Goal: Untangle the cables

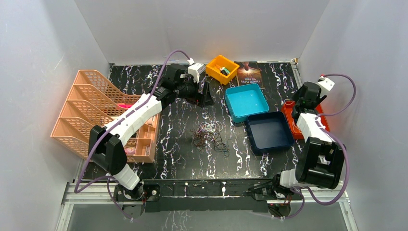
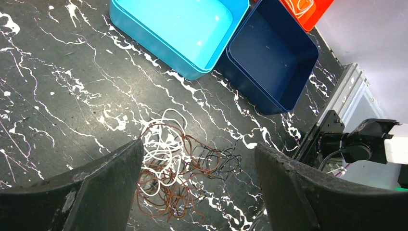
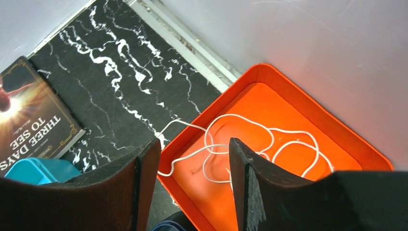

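Because the cables [image 1: 210, 134] lay in a curly clump in the middle of the table [image 1: 183, 159], the left gripper [image 2: 199, 147], wide open and empty, would do best to pinch just one loop at the edge and lift slowly. One white cable [image 3: 240, 144] lay apart in the orange tray [image 3: 298, 96], under the right gripper [image 3: 195, 144], open and empty too. The black ones were hard to see on the dark table, and the right arm [image 1: 312, 125] hid most of the tray from above.
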You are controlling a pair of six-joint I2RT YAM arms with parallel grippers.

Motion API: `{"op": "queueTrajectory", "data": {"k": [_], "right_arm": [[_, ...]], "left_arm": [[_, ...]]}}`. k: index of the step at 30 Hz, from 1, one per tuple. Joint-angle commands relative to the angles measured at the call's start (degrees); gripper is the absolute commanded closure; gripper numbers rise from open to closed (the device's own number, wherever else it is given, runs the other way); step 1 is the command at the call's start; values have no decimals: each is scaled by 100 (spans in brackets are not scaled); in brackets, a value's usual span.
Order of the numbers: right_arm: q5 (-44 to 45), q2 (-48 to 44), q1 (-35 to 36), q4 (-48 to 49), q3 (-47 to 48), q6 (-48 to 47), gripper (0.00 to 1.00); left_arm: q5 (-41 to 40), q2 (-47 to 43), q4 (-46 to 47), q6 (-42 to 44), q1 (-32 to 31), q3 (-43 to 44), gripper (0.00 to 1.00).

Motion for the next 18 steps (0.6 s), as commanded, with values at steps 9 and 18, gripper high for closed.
{"op": "queueTrajectory", "data": {"k": [9, 18], "right_arm": [[-1479, 819, -34, 61, 129, 426, 25], [-2570, 1454, -34, 112, 273, 179, 18]], "left_arm": [[17, -323, 4, -45, 15, -255, 15], [0, -403, 71, -77, 8, -433, 15]]}}
